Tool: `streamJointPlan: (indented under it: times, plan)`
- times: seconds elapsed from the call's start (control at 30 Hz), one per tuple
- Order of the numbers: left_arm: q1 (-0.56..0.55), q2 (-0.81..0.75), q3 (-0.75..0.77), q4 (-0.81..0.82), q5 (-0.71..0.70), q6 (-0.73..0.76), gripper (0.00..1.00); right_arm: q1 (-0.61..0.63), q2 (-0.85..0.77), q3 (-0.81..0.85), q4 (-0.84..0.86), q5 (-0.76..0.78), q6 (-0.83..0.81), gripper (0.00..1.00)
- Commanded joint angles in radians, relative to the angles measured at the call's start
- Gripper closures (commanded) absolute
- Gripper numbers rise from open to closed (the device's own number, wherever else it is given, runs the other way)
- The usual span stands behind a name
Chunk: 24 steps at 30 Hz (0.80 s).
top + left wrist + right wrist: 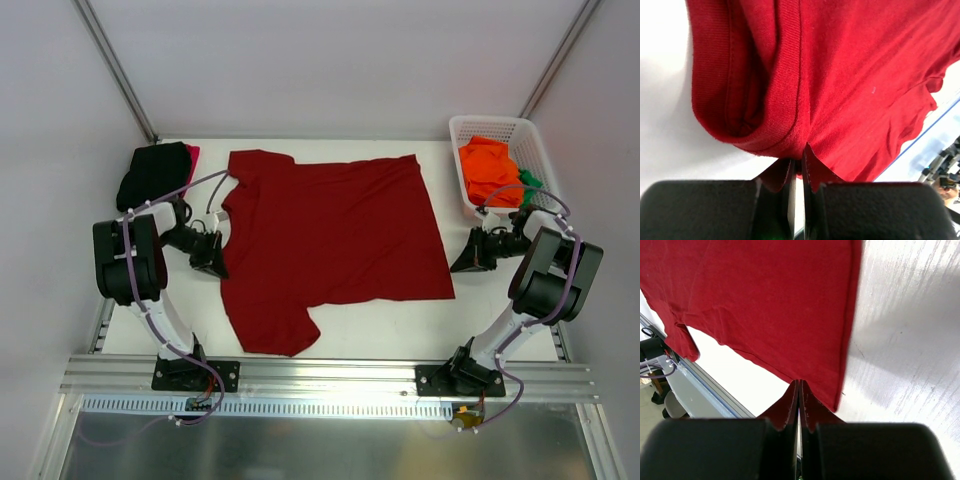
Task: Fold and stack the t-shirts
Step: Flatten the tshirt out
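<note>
Top external view: a dark red t-shirt [330,240] lies spread flat across the middle of the white counter [385,325], its collar toward the left arm, its hem toward the right arm, one sleeve pointing to the far edge and the other to the near edge.

Left wrist view: the left tool [798,165] has its jaws drawn together on the shirt's cloth just below the ribbed collar, which sags in a loop above the tips. From above, this tool sits at the shirt's left edge, beside the neckline.

Right wrist view: the right tool [799,390] is likewise pinched closed, its tips meeting the hem close to the shirt's near right corner, with the rest of the cloth stretching away flat over the counter.

At the far left corner of the counter sits a black t-shirt [153,172] in a compact bundle, with a strip of bright red cloth [192,153] showing at its right side. At the far right corner stands a white lattice basket [470,125] holding an orange t-shirt [488,170]; a patch of green cloth [530,181] shows beside the orange, toward the basket's near end.
</note>
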Motion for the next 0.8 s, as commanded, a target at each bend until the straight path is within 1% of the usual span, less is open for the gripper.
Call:
streamJointPlan:
  times: [0.0,0.07,0.1,0.17,0.2,0.27,0.3,0.33,0.37,0.4,0.43,0.47,0.57,0.67,0.77]
  plan:
    - [0.058,-0.031,-0.007,-0.071,-0.114,0.081,1.0,0.003,-0.028,0.03,-0.036,0.01,-0.017,1.0]
    - [0.112,-0.014,0.015,-0.087,-0.124,0.106,1.0,0.005,-0.02,0.027,-0.034,0.017,-0.02,1.0]
    - [0.127,-0.01,0.021,-0.089,-0.128,0.114,1.0,0.003,-0.017,0.028,-0.034,0.018,-0.02,0.94]
    - [0.164,0.009,0.039,-0.091,-0.147,0.126,1.0,0.003,-0.01,0.027,-0.031,0.021,-0.02,0.9]
    - [0.176,0.019,0.047,-0.089,-0.151,0.129,1.0,0.006,-0.007,0.025,-0.025,0.023,-0.015,0.81]
    - [0.205,0.027,0.072,-0.089,-0.154,0.134,1.0,0.008,-0.011,0.019,-0.01,0.033,-0.005,0.67]
    - [0.211,0.035,0.079,-0.089,-0.156,0.134,0.94,0.016,-0.011,0.015,0.008,0.038,0.0,0.56]
    - [0.216,0.036,0.095,-0.089,-0.153,0.134,0.81,0.019,-0.016,0.011,0.018,0.044,0.018,0.52]
    - [0.225,0.036,0.101,-0.089,-0.139,0.131,0.44,0.023,-0.019,0.011,0.028,0.052,0.024,0.49]
    - [0.228,0.035,0.105,-0.089,-0.133,0.129,0.25,0.029,-0.025,0.01,0.05,0.053,0.032,0.43]
    - [0.228,0.027,0.107,-0.088,-0.127,0.125,0.08,0.034,-0.029,0.005,0.061,0.055,0.043,0.42]
    - [0.228,0.017,0.109,-0.083,-0.118,0.118,0.01,0.039,-0.033,0.008,0.065,0.043,0.049,0.41]
    - [0.233,-0.04,0.104,-0.066,-0.101,0.106,0.01,0.057,-0.037,0.027,0.064,-0.017,0.051,0.39]
    - [0.241,-0.117,0.104,-0.068,-0.079,0.103,0.01,0.103,-0.019,0.068,-0.002,-0.08,0.011,0.39]
    - [0.25,-0.203,0.112,-0.066,-0.084,0.094,0.01,0.189,0.001,0.111,-0.096,-0.15,-0.052,0.39]
